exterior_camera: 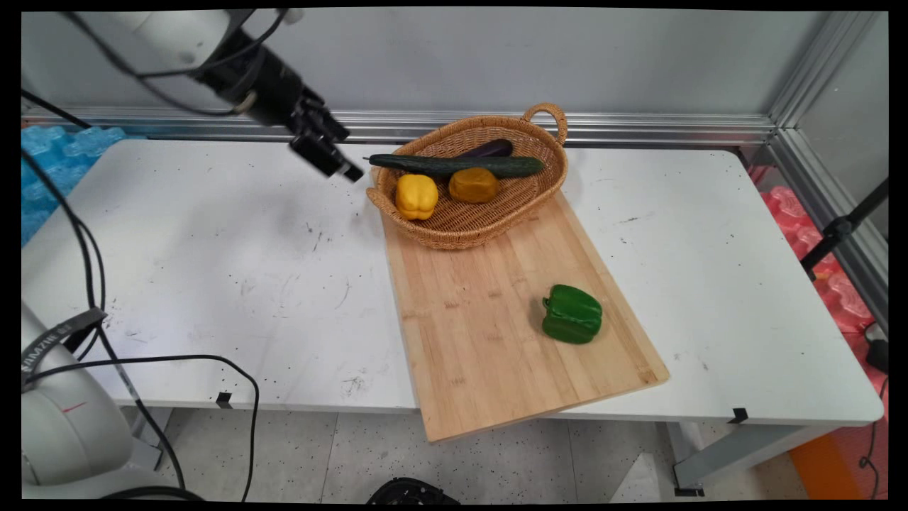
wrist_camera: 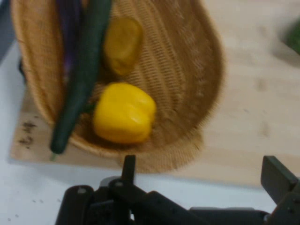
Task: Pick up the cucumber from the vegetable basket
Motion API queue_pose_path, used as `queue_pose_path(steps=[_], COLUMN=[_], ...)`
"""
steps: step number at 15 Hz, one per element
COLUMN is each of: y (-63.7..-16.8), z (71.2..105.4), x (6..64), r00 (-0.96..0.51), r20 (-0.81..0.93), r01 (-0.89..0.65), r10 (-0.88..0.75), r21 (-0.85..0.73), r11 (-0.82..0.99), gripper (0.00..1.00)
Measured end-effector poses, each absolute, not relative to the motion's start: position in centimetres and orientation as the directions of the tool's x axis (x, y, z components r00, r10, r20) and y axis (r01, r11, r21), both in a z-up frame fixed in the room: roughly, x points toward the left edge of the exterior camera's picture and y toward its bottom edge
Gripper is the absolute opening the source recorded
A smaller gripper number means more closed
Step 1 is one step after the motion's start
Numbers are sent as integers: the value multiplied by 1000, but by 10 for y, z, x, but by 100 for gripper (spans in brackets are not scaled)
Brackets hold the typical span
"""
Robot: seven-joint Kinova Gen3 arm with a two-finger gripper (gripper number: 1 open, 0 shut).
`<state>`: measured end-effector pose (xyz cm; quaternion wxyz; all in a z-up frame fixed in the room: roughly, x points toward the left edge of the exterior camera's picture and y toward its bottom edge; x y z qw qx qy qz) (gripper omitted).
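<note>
Above the table's far edge, just left of the basket (exterior_camera: 528,197), the gripper (exterior_camera: 339,165) hangs open and empty. Nearest it, the cucumber (exterior_camera: 454,165) lies lengthwise across the basket, beside the yellow pepper (exterior_camera: 416,196).

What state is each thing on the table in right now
End effector: open, empty, raised left of the basket.
Woven wicker basket: upright on the board's far end.
Long green cucumber: across the basket, tip overhanging the rim.
Green bell pepper: on its side on the wooden cutting board.
</note>
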<state>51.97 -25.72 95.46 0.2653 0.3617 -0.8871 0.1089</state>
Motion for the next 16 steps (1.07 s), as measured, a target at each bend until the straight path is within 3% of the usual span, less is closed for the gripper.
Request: queue_pose_path(steps=[7, 16], y=[-315, -387], z=[952, 918], x=[501, 483], r00=[-528, -564], r20=[552, 488], r01=[-777, -784], r10=[-645, -666], r21=[-7, -63], r11=[629, 617], gripper=[100, 100])
